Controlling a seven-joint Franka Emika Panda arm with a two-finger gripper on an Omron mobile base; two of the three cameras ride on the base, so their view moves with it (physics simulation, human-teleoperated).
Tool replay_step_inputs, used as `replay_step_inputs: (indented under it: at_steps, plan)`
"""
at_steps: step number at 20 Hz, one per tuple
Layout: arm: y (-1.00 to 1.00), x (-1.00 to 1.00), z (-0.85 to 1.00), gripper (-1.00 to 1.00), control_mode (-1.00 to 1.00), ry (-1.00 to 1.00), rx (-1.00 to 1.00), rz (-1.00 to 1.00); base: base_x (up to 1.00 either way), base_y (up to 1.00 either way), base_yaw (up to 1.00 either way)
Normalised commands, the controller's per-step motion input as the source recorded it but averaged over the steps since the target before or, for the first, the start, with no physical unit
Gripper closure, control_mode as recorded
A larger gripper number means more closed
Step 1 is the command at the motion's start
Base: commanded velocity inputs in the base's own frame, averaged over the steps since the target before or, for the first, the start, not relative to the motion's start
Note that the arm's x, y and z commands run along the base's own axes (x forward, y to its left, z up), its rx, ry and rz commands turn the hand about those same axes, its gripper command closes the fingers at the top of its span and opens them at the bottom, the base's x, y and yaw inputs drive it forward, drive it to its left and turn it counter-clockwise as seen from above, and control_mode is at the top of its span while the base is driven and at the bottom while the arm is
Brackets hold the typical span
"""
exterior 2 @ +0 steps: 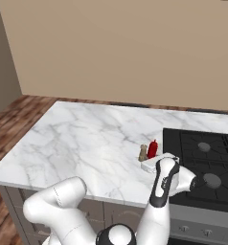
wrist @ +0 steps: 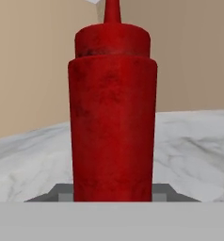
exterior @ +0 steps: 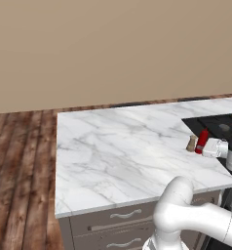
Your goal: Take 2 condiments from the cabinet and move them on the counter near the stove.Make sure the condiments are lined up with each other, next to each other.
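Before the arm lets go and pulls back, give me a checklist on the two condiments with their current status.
1. Red squeeze bottle upright on the marble counter: ok.
2. Wooden shaker standing on the counter right beside the bottle: ok.
3. Both close to the black cooktop edge: ok.
4. Tool at the bottle's base, fingers on either side: ok.
5. Tool actually clamping the bottle or already loosened: cannot tell.
6. Gap or contact between bottle and shaker: cannot tell, too small in the base views.

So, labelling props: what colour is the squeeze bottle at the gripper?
Red squeeze bottle, nozzle included; the hand view shows it best.
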Motion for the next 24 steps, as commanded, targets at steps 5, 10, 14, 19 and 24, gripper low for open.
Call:
replay_step_inputs:
  at_steps: [5,10,14,19,24]
  plan:
    - [0.02,0.00,-0.02,1.00,-1.00,0.00,0.00,0.00,0.00,0.00,0.00]
    - [0.00,0.00,0.00,1.00,-1.00,0.00,0.00,0.00,0.00,0.00,0.00]
    - [0.00,0.00,0.00,-1.00,-1.00,0.00,0.00,0.00,0.00,0.00,0.00]
    - [0.00,0.00,0.00,-1.00,-1.00,0.00,0.00,0.00,0.00,0.00,0.00]
    - [0.00,0.00,0.00,-1.00,-1.00,0.00,0.00,0.00,0.00,0.00,0.00]
